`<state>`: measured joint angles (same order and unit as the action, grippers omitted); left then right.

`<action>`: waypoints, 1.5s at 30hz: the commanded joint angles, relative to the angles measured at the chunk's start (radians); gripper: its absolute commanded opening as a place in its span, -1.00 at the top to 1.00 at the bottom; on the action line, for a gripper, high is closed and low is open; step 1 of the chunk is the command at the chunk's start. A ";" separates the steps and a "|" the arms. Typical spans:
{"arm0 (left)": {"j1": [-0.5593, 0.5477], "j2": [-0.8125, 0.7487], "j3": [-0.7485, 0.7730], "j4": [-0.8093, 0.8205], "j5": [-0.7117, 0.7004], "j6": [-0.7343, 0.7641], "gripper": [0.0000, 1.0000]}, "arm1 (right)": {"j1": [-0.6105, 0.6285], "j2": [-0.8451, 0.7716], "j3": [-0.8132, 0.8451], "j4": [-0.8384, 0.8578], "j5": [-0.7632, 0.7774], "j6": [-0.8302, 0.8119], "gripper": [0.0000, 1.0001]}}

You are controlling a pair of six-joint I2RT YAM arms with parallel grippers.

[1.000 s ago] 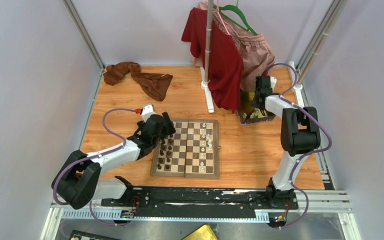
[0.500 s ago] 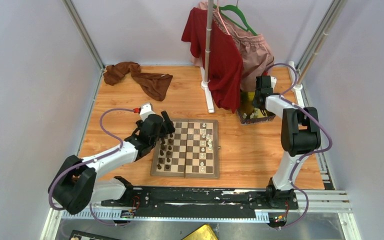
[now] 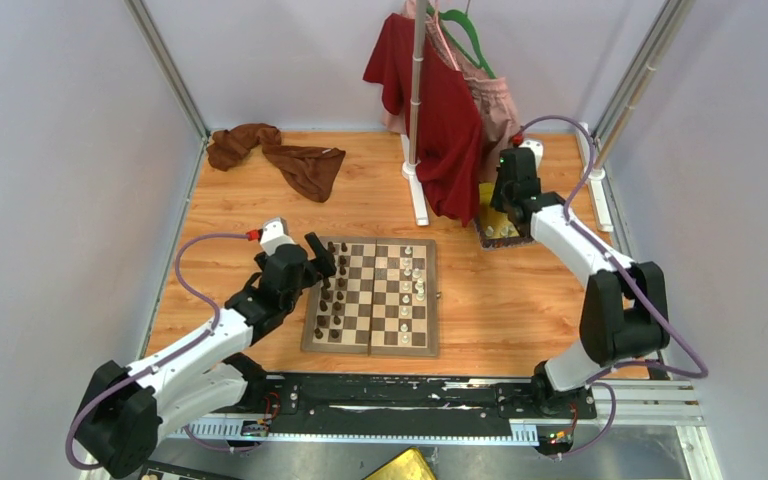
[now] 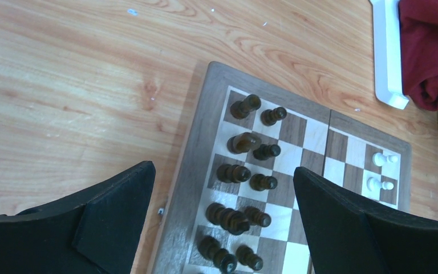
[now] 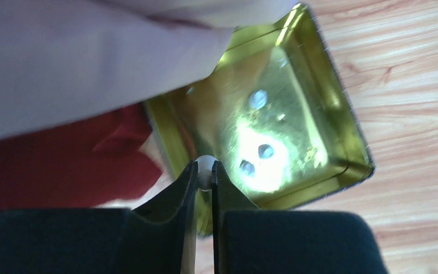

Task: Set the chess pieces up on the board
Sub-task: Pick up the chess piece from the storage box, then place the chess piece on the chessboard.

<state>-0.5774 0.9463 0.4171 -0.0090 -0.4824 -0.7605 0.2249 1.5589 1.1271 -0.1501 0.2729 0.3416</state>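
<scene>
The board (image 3: pixel 392 300) lies mid-table, with dark brown chess pieces (image 4: pixel 245 177) in its left columns and cream-white chess pieces (image 3: pixel 416 283) on its right half. My left gripper (image 3: pixel 318 252) hangs open over the board's left edge; in the left wrist view its fingers (image 4: pixel 120 197) straddle the dark rows and hold nothing. My right gripper (image 5: pixel 204 171) is shut on a small white chess piece (image 5: pixel 206 162) just above the gold tray (image 5: pixel 342 123). Four more white pieces (image 5: pixel 257 99) lie in that tray. From above, the right gripper (image 3: pixel 508 182) sits over the tray (image 3: pixel 512 236).
A clothes rack pole (image 3: pixel 418 90) with a white foot (image 3: pixel 415 190) carries a red garment (image 3: pixel 450 120) and a pink one, hanging right beside the tray. A brown cloth (image 3: pixel 280 155) lies at the back left. Frame posts stand at the rear corners.
My right gripper has shut on a white piece and risen from the tray, the arm drawing back. My left arm has drawn back slightly toward the near left, its gripper still over the dark rows.
</scene>
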 commanded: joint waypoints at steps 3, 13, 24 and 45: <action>0.005 -0.079 -0.030 -0.073 -0.035 -0.005 -1.00 | 0.211 -0.144 -0.089 -0.100 0.104 -0.041 1.00; 0.005 -0.163 -0.054 -0.132 -0.047 -0.005 -1.00 | 0.580 -0.384 -0.240 -0.223 0.210 -0.012 1.00; 0.005 -0.190 -0.071 -0.143 -0.049 -0.005 -1.00 | 0.897 -0.404 -0.346 -0.276 0.316 0.107 1.00; 0.006 -0.143 -0.083 -0.099 -0.042 -0.011 -1.00 | 1.008 -0.207 -0.347 -0.121 0.272 0.122 1.00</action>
<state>-0.5774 0.7994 0.3393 -0.1478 -0.5049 -0.7631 1.2171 1.3376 0.7746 -0.3065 0.5453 0.4526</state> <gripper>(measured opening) 0.999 0.122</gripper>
